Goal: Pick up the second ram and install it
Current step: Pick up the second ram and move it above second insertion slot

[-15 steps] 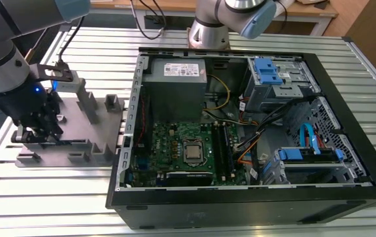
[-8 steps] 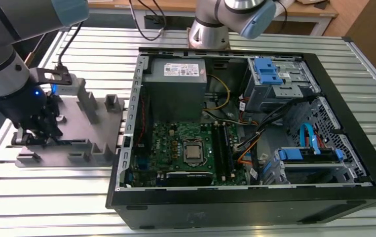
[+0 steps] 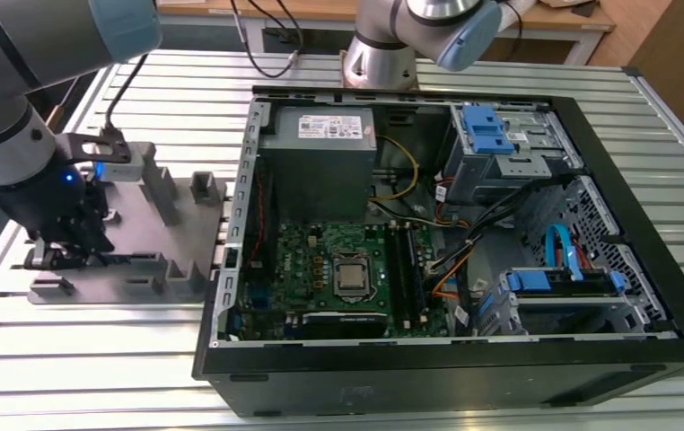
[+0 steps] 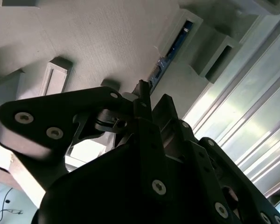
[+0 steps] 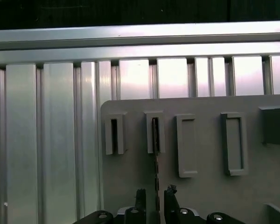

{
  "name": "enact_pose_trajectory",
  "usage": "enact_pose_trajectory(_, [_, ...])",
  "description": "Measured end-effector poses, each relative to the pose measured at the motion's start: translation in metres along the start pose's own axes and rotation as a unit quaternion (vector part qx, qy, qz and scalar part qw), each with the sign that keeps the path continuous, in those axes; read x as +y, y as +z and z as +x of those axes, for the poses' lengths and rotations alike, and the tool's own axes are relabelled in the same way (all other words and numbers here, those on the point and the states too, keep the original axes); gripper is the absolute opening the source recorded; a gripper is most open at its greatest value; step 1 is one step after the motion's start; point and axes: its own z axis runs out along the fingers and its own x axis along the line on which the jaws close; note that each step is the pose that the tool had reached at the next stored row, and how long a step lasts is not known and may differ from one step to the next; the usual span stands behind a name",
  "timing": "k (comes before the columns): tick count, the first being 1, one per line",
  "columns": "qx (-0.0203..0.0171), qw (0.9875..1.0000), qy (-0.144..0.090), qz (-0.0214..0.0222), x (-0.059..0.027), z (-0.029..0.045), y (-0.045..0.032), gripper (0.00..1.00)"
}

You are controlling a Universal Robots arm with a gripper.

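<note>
The second ram (image 5: 156, 158) stands on its thin edge in a slot of the grey fixture block (image 5: 200, 186); its dark board and blue edge also show in the second wrist view (image 4: 170, 51). My gripper (image 5: 155, 199) has come down over the near end of the stick, one black finger (image 5: 140, 200) on each side, with a small gap left on both sides, so it is open. In the exterior view my gripper (image 3: 61, 247) is low over the fixture block (image 3: 162, 224), at that view's left, beside the computer case.
The open computer case (image 3: 234, 296) lies at the exterior view's right of the fixture. Inside it are the green motherboard (image 3: 306, 260), the long memory slots (image 3: 408, 269) beside the processor socket, cables and blue drive bays (image 3: 486, 126). The ribbed metal table (image 3: 102, 368) surrounds both.
</note>
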Motion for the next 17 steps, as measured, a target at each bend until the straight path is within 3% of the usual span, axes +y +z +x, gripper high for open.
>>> enact_pose_trajectory(8, [-0.0011,1.0000,-0.009,-0.0003,0.0004,-0.0017,0.0114,0.30])
enact_pose_trajectory(12, [-0.0012,1.0000,-0.009,-0.0003,0.0004,-0.0017,0.0114,0.28])
enact_pose_trajectory(15, [-0.0012,1.0000,-0.009,-0.0003,0.0004,-0.0017,0.0114,0.16])
enact_pose_trajectory(17, [-0.0013,1.0000,-0.009,-0.0003,0.0004,-0.0017,0.0115,0.14])
